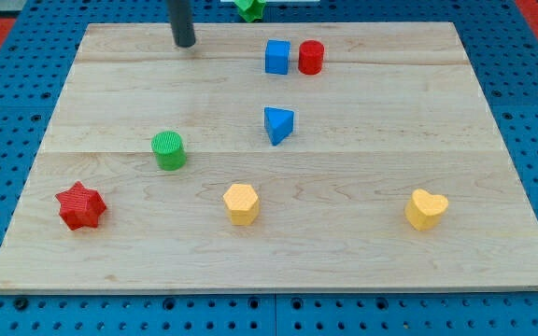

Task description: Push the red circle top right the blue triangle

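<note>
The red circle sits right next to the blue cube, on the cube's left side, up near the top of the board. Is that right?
Not quite. The camera view shows the red circle right next to the blue cube, near the top of the board, but on the cube's right side, not its left. My tip is further left, away from both.
</note>
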